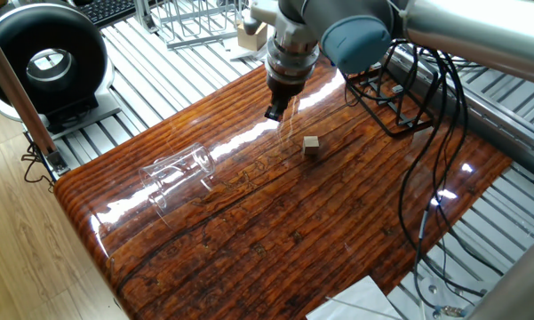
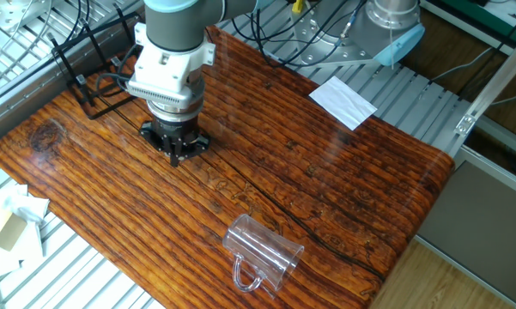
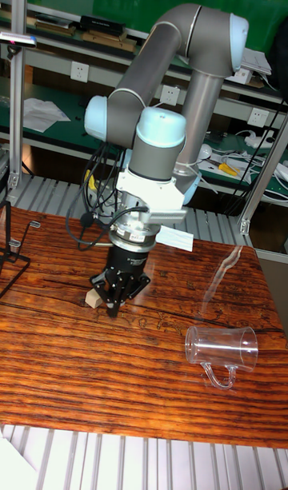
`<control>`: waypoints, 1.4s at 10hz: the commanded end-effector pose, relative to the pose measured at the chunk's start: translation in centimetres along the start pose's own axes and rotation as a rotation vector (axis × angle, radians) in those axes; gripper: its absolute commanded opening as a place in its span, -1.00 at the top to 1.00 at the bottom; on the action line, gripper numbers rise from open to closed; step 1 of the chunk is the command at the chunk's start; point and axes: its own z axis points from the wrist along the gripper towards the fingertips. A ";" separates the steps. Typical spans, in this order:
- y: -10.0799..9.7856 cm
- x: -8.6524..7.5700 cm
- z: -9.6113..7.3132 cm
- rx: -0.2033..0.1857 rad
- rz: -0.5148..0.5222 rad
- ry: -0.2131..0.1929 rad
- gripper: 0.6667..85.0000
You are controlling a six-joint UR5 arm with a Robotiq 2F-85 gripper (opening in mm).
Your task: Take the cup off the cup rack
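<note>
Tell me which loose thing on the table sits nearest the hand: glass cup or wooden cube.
The wooden cube, just beside the hand. The cup lies on its side much farther off, near the table's end.

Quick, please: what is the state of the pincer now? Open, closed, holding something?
Pincer: closed, holding nothing; the cup lies apart on the table.

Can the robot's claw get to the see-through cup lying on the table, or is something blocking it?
Probably yes. The cup lies on its side on bare wood, away from the cup rack. Nothing stands between it and the gripper; the wooden cube is off to the other side.
</note>
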 end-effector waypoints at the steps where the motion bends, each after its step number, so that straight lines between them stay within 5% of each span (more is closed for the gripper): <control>1: 0.2 -2.2 -0.2 -0.011 -0.056 -0.085 0.98; 4: -0.4 -2.2 -0.2 0.011 -0.065 -0.086 0.98; 6: -0.3 -0.8 -0.6 0.011 -0.072 -0.015 0.98; 7: 0.1 -0.9 -2.0 0.008 -0.071 0.024 0.98; 8: 1.2 -1.4 -3.5 -0.011 -0.057 0.053 0.98; 12: 5.8 -5.8 -8.5 0.069 -0.004 0.169 0.98; 14: 10.2 -7.7 -8.6 0.099 0.069 0.175 0.98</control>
